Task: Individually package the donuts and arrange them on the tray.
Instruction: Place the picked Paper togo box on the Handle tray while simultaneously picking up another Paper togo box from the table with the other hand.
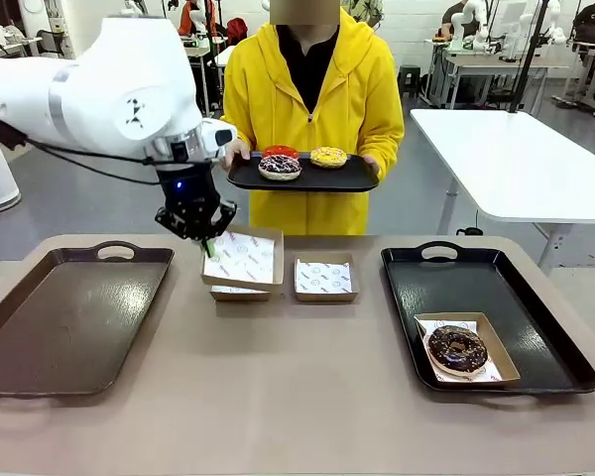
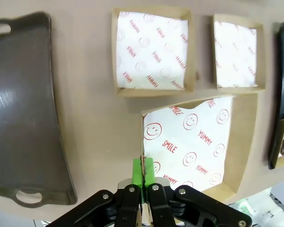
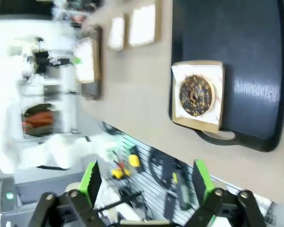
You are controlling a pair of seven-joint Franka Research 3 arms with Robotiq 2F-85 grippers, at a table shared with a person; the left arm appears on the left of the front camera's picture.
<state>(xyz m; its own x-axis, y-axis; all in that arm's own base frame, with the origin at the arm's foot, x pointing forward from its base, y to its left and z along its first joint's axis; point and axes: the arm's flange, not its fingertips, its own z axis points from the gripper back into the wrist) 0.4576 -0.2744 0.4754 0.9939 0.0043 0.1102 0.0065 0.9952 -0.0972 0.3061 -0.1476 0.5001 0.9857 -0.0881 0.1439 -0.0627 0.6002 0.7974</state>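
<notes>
**Empty box in the left gripper, three donuts waiting at 1 o'clock**

Three donuts lie on the serving tray (image 1: 352, 181) that the person holds just beyond the far edge of the table. The sprinkled donut (image 1: 280, 166) is in front, the red donut (image 1: 281, 151) is behind it, and the yellow donut (image 1: 328, 156) is at their 3 o'clock. The dark chocolate donut (image 1: 457, 348) is already packed in its own box (image 1: 431, 329) on the black tray (image 1: 476, 283), at the near end of that tray.

Take 12 o'clock as straight across the table toward the person. Then the three loose donuts lie at about 1 o'clock from your left gripper (image 1: 206, 241), near it and somewhat higher. This gripper is pinched tight on the rim of the held box (image 1: 243, 260), which is empty, paper-lined and tilted in the air. Below it on the table stand the second box (image 2: 151, 49) and the third box (image 2: 237, 54).

The held box is square and the donuts are round, so I think no long axis matters here. What matters is that the open face turns up toward the serving tray.

Your right gripper (image 3: 146, 178) stands wide open and holds nothing. The packed donut is at about 1 o'clock in its own view. I judge the left arm clearly nearer to the person.
</notes>
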